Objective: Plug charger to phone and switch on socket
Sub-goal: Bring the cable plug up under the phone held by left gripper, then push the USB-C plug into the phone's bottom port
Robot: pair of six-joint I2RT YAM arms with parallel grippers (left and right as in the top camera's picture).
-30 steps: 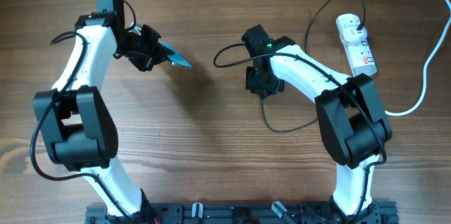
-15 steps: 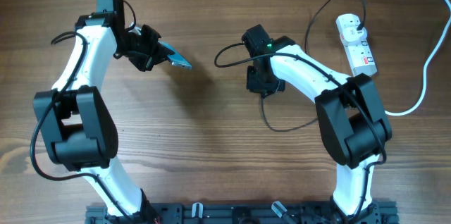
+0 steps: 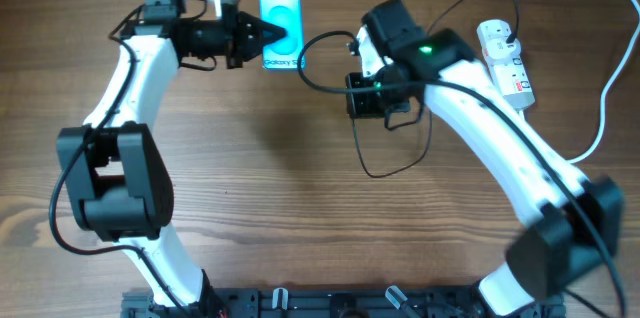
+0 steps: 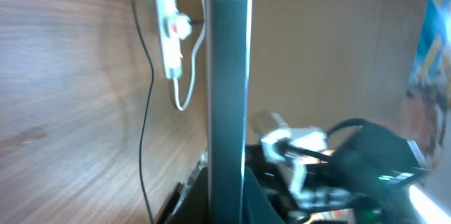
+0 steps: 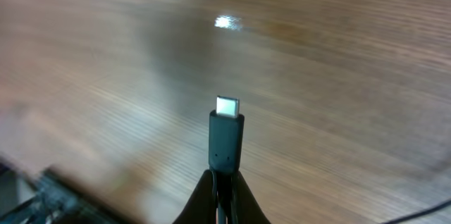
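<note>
I've swung the flat cyan-screened phone [image 3: 285,18] to 12 o'clock, left gripper [image 3: 262,34] clenched on it; right gripper [image 5: 224,183] grasps the thin black charger plug [image 5: 227,136]. Plugging it into the phone and switching the white socket strip [image 3: 505,58], 2 o'clock, remain.

We see the charger [image 5: 226,139] standing upright, its dark plug body topped by a bright metal tip, pinched at its base by our right gripper [image 5: 225,182]; behind lies the blurred wooden table [image 5: 338,76] with one glare spot [image 5: 225,21]
</note>
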